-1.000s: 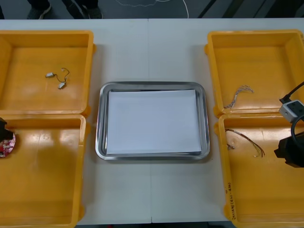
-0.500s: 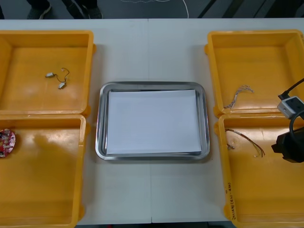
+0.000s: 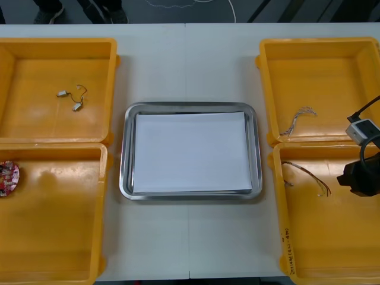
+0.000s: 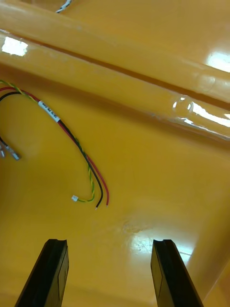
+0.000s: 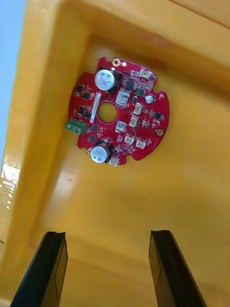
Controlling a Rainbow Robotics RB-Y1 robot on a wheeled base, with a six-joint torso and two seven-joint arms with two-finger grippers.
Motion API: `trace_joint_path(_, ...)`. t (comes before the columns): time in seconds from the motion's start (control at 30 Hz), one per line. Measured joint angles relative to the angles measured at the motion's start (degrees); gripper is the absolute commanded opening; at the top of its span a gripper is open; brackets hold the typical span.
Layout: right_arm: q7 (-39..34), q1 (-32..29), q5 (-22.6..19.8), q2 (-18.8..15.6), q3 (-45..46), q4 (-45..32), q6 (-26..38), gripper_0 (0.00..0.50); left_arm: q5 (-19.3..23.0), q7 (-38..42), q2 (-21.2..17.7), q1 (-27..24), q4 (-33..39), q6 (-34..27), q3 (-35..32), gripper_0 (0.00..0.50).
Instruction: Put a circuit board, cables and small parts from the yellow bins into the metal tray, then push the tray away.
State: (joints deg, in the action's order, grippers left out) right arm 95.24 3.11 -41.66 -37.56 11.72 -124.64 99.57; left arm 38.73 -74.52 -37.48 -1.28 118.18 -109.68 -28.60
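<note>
A round red circuit board (image 5: 120, 112) lies on the floor of the near left yellow bin (image 3: 53, 237), close to its outer wall, and appears at the table's left edge (image 3: 7, 178). My left gripper (image 5: 108, 268) hovers open just short of the board, not touching it. A red and yellow cable (image 4: 76, 144) with a black strand lies in the near right bin (image 3: 332, 249). My right gripper (image 4: 109, 273) is open above that bin's floor, a little short of the cable's loose ends. The right arm (image 3: 361, 175) hangs over the same bin, beside the cable (image 3: 306, 177).
The metal tray (image 3: 126, 151), white inside, sits at the table's centre between the bins. Small metal parts (image 3: 70, 100) lie in the far left bin. A twisted blue and white cable (image 3: 298, 119) rests in the far right bin. A bin wall (image 4: 120, 72) rises beyond the right gripper.
The left arm's dark tip near the circuit board has slid out past the front view's left edge. The right arm has crept slightly towards the far side and the cable.
</note>
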Motion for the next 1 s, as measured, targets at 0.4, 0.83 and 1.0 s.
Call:
trace_joint_path(0.4,0.6,0.2,4.0,0.0,-4.9,3.8,-6.7,0.500,0.6,-7.8,0.0,0.0,-8.1,0.3,0.0,0.500)
trace_joint_path(0.83,3.1,0.2,4.1,0.0,-6.7,7.5,-8.7,0.500,0.7,-32.4,0.0,-0.5,-11.9,3.7,0.0,0.500)
trace_joint_path(1.0,3.8,0.2,3.9,0.0,-6.8,8.7,-9.4,0.500,0.7,-32.6,0.0,-2.2,-15.5,4.2,0.0,0.500)
